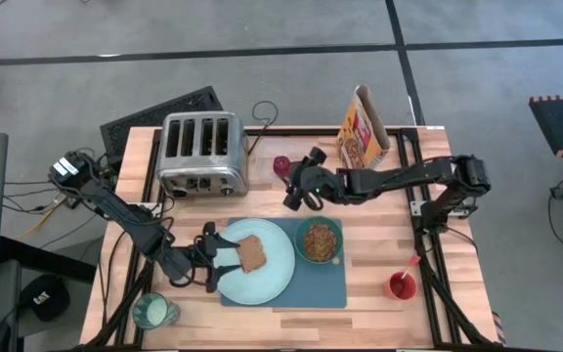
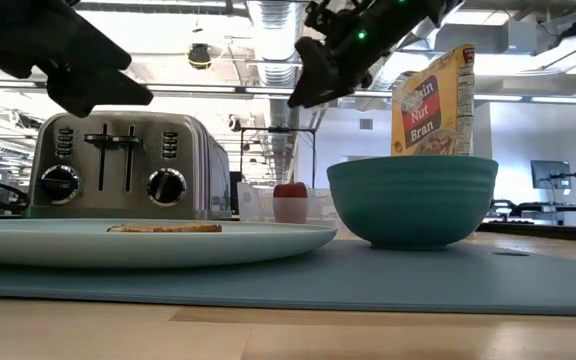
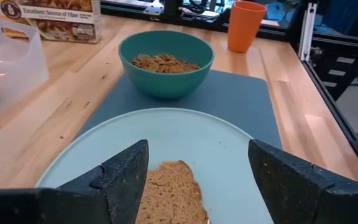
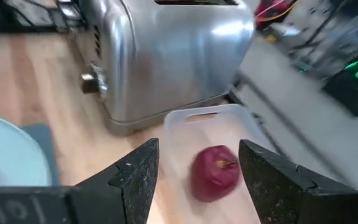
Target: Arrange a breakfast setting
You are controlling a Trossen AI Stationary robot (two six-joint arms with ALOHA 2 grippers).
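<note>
A brown toast slice (image 1: pixel 251 254) lies flat on the pale mint plate (image 1: pixel 272 279), which rests on the slate-blue mat (image 1: pixel 311 288) beside a green bowl (image 1: pixel 320 241) of cereal. My left gripper (image 1: pixel 215 258) hovers open over the plate's left part, its fingers on either side of the toast (image 3: pixel 169 193) without touching it. A dark red fruit (image 4: pixel 215 173) lies in a clear tub (image 4: pixel 191 121) right of the toaster. My right gripper (image 1: pixel 290 186) hangs open just above and in front of the fruit (image 1: pixel 281 166), clear of it.
The chrome toaster (image 1: pixel 201 152) stands at the back left and a cereal box (image 1: pixel 365 127) at the back right. A glass of milk (image 1: pixel 152 313) is at the near left corner. A small red cup (image 1: pixel 401 286) stands right of the mat.
</note>
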